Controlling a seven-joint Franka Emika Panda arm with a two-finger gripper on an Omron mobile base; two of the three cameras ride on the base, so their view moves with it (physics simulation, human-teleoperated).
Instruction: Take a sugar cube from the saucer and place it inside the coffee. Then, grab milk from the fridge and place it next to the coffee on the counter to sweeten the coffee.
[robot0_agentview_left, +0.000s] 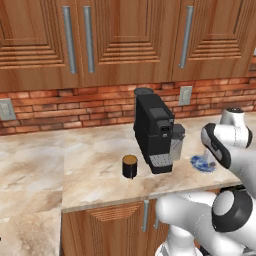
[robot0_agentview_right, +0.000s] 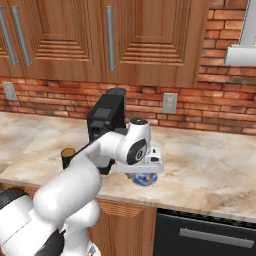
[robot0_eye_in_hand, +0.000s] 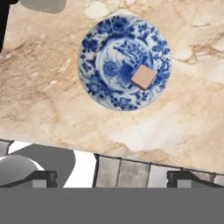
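A blue and white saucer (robot0_eye_in_hand: 124, 63) lies on the beige marbled counter (robot0_eye_in_hand: 52, 96), close to its front edge. A pale brown sugar cube (robot0_eye_in_hand: 144, 77) rests on the saucer, right of its middle. My gripper (robot0_eye_in_hand: 114, 177) hangs open above and short of the saucer (robot0_agentview_right: 144, 179), toward the counter's front edge, well clear of the cube, with nothing between its fingers. The hand partly hides the saucer (robot0_agentview_left: 202, 163) in the left base view. The coffee (robot0_agentview_left: 130, 166), a small black cup with a brown top, stands to the left of the saucer beyond the machine. The milk and the fridge are out of view.
A tall black coffee machine (robot0_agentview_left: 154, 132) stands between the coffee and the saucer. Brown wall cabinets (robot0_agentview_left: 125, 40) hang over a brick wall with outlets (robot0_agentview_right: 170, 103). A dark appliance front (robot0_agentview_right: 200, 235) sits below the counter (robot0_agentview_right: 215, 165), which stretches bare to the right.
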